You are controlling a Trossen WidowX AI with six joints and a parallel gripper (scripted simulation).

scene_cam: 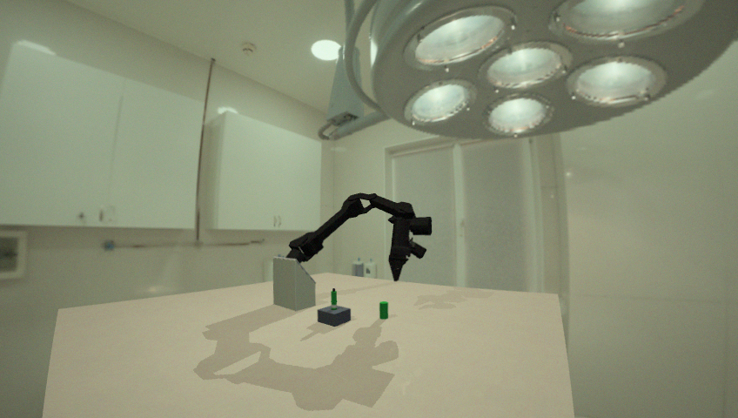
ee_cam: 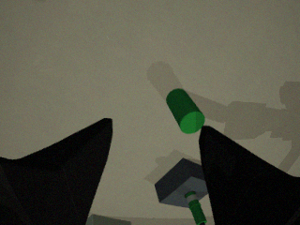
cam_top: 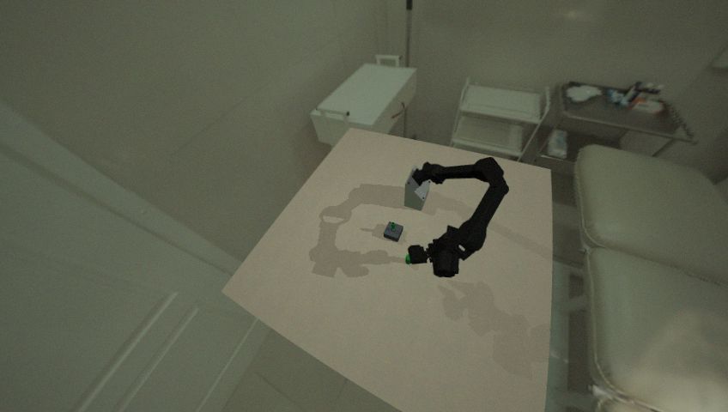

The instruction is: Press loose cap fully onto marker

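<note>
The green cap [cam_top: 408,259] [scene_cam: 383,310] [ee_cam: 185,111] stands loose and upright on the table, partly behind the gripper in the top view. The green marker [cam_top: 393,226] [scene_cam: 333,297] [ee_cam: 197,212] stands upright in the dark holder block [cam_top: 392,238] [scene_cam: 333,317] [ee_cam: 178,188], its black tip up and bare. My gripper [scene_cam: 396,279] [ee_cam: 157,130] points down, partly open and empty, above the table. In the wrist view the cap shows beyond the fingertips, nearer the right finger, not between them. The right finger hides part of the block.
The arm's grey base mount [cam_top: 415,197] [scene_cam: 293,283] stands on the table [cam_top: 306,286] [scene_cam: 155,352] behind the holder block. A surgical lamp [scene_cam: 497,103] hangs overhead. A padded chair [cam_top: 638,203] stands beside the table's right edge, with carts beyond its far edge.
</note>
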